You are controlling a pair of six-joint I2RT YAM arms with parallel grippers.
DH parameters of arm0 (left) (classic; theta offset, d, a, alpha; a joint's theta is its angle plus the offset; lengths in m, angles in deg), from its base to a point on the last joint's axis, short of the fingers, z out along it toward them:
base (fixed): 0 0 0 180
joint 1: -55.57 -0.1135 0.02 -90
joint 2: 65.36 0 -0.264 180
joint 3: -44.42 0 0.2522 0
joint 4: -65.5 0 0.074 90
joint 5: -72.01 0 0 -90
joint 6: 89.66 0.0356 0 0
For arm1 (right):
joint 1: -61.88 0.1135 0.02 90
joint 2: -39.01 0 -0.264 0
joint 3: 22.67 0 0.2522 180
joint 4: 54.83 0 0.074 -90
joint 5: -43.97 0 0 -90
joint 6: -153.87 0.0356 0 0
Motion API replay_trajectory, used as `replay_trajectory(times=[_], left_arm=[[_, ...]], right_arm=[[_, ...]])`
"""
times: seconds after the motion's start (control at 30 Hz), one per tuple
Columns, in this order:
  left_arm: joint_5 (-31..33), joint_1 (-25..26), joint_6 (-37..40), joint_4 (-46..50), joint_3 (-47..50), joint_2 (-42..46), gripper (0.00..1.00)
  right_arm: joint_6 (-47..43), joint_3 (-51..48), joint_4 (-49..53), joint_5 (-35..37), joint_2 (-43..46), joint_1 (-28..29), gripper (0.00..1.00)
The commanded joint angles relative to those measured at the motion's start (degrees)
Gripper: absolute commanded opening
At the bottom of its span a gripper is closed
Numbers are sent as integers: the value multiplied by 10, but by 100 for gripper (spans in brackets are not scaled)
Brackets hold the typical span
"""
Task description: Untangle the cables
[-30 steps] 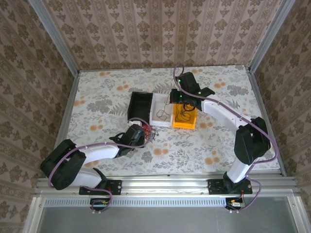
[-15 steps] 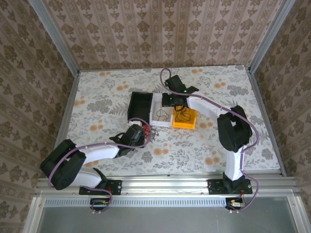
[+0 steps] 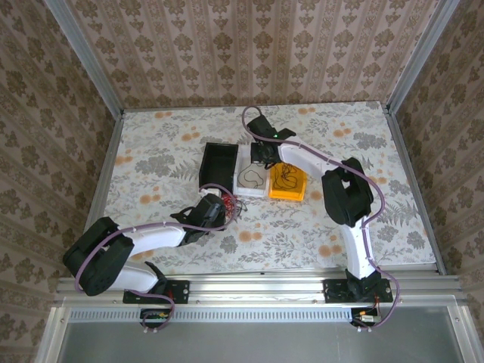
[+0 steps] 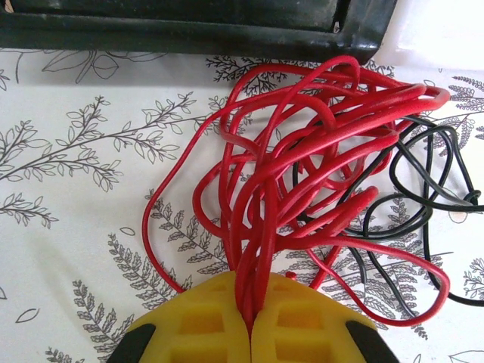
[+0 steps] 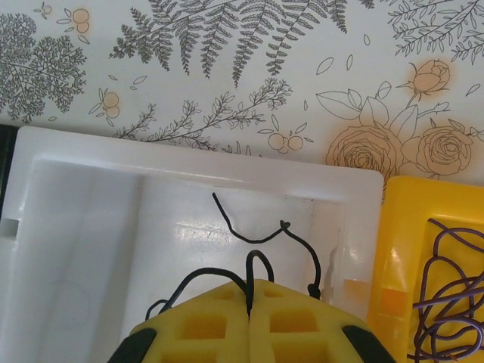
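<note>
The left arm lies low across the near left of the table, its forearm reaching inward so that the left gripper sits just in front of the black bin. In the left wrist view its yellow fingers are pressed together on a bundle of red cables. These fan out over the floral tabletop towards the bin's near wall, and a few thin black cables loop through the right side of the tangle.

The right arm rises from its base, bends at the elbow and stretches left — the right gripper hangs over the far end of the white bin. Its fingers are closed too, pinching a single black cable whose curly free end lies on the white bin's floor. Right beside the white bin, on its right, the yellow bin holds a heap of dark wires.
</note>
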Motion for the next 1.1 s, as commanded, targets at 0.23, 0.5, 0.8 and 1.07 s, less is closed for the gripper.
replay_trajectory(times=[0.23, 0.5, 0.8, 1.07], left_arm=[[0, 3, 17, 10, -5, -2, 0], [-13, -2, 16, 9, 5, 13, 0], [-25, -11, 10, 7, 21, 38, 0], [-29, -11, 11, 11, 21, 40, 0]], right_arm=[[-78, -81, -58, 24, 110, 42, 51], [-84, -253, -115, 44, 273, 105, 53], [0, -369, -212, -169, 229, 131, 51], [2, -338, -214, -197, 147, 130, 49]])
